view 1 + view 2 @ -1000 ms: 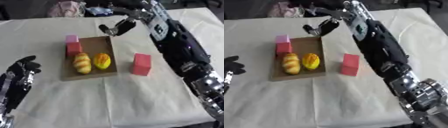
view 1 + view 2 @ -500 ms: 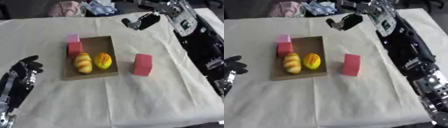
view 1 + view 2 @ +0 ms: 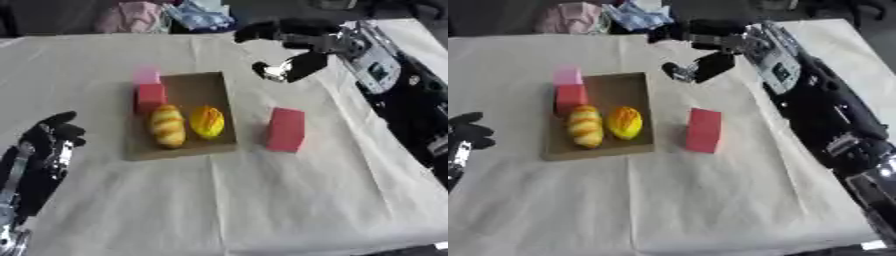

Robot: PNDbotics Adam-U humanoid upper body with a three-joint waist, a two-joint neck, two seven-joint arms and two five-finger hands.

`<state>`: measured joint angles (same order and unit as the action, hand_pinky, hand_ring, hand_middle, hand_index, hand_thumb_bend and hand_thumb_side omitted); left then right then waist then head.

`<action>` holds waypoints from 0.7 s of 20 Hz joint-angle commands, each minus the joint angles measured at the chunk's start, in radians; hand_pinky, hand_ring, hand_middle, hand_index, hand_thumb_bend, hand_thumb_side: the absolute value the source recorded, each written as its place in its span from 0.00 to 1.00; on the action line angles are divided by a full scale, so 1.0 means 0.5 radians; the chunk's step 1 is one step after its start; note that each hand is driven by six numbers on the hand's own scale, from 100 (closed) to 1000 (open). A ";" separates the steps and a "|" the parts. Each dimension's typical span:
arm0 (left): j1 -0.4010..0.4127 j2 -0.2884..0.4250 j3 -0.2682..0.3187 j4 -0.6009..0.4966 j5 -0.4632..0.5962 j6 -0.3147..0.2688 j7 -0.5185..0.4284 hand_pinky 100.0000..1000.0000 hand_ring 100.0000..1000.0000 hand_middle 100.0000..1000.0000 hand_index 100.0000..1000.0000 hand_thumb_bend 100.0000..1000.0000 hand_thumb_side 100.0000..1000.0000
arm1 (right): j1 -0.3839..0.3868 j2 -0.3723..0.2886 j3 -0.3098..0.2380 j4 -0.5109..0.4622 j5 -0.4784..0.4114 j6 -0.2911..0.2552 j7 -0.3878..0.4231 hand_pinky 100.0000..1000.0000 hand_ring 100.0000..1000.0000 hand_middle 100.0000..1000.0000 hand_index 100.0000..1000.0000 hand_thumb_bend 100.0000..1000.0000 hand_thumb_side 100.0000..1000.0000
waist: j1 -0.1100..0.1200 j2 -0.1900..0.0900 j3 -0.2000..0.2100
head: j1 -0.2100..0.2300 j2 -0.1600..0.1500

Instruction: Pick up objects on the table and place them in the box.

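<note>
I am holding my right hand (image 3: 293, 50) empty, fingers spread apart, at one o'clock from the box (image 3: 185, 119). The red block (image 3: 285, 129) is standing at the box's three o'clock. My left hand (image 3: 45, 145) is resting with fingers relaxed at eight o'clock.

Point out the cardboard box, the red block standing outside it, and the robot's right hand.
cardboard box (image 3: 199, 85): left eye view, on its bare floor near the far end.
red block (image 3: 285, 129): left eye view, on its front face.
right hand (image 3: 710, 65): right eye view, on the thumb below the fingers.
</note>
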<state>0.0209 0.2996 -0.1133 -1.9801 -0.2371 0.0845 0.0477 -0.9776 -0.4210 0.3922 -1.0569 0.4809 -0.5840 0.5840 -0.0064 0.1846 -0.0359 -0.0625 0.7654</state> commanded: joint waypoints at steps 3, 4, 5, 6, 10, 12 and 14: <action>-0.003 0.044 0.007 -0.040 0.000 0.004 -0.005 0.71 0.60 0.58 0.83 0.00 0.78 | 0.005 -0.083 0.098 -0.082 -0.005 -0.646 0.646 1.00 1.00 1.00 1.00 0.00 0.91 | -0.033 -0.066 0.003 | 0.006 0.009; -0.002 0.045 0.007 -0.040 0.000 0.006 -0.006 0.71 0.60 0.58 0.83 0.00 0.78 | 0.015 -0.089 0.114 -0.089 -0.005 -0.646 0.646 1.00 1.00 1.00 1.00 0.00 0.93 | -0.034 -0.066 0.003 | 0.006 0.009; -0.001 0.046 0.007 -0.040 0.000 0.007 -0.007 0.71 0.60 0.58 0.83 0.00 0.78 | 0.025 -0.095 0.126 -0.093 -0.006 -0.646 0.646 1.00 1.00 1.00 1.00 0.00 0.93 | -0.035 -0.067 0.002 | 0.007 0.009; -0.001 0.046 0.006 -0.040 0.001 0.008 -0.007 0.71 0.60 0.58 0.83 0.00 0.78 | 0.034 -0.101 0.133 -0.097 -0.008 -0.646 0.646 1.00 1.00 1.00 1.00 0.00 0.94 | -0.036 -0.067 0.002 | 0.007 0.009; 0.000 0.048 0.007 -0.040 0.002 0.009 -0.009 0.71 0.60 0.58 0.83 0.00 0.78 | 0.064 -0.130 0.142 -0.114 -0.026 -0.646 0.646 1.00 1.00 1.00 1.00 0.00 0.96 | -0.039 -0.071 -0.001 | 0.003 0.009; 0.001 0.049 0.006 -0.040 0.003 0.010 -0.011 0.71 0.60 0.58 0.83 0.00 0.78 | 0.075 -0.139 0.152 -0.118 -0.033 -0.646 0.646 1.00 1.00 1.00 1.00 0.00 0.97 | -0.040 -0.072 -0.002 | -0.002 0.009; 0.001 0.050 0.006 -0.040 0.003 0.011 -0.012 0.71 0.60 0.58 0.83 0.00 0.78 | 0.084 -0.144 0.162 -0.119 -0.036 -0.646 0.646 1.00 1.00 1.00 1.00 0.00 0.99 | -0.041 -0.073 -0.004 | -0.006 0.009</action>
<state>0.0247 0.3005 -0.1133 -1.9801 -0.2370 0.0891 0.0434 -0.9217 -0.4636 0.4764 -1.0956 0.4727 -0.5839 0.5840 -0.0127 0.1791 -0.0367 -0.0637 0.7654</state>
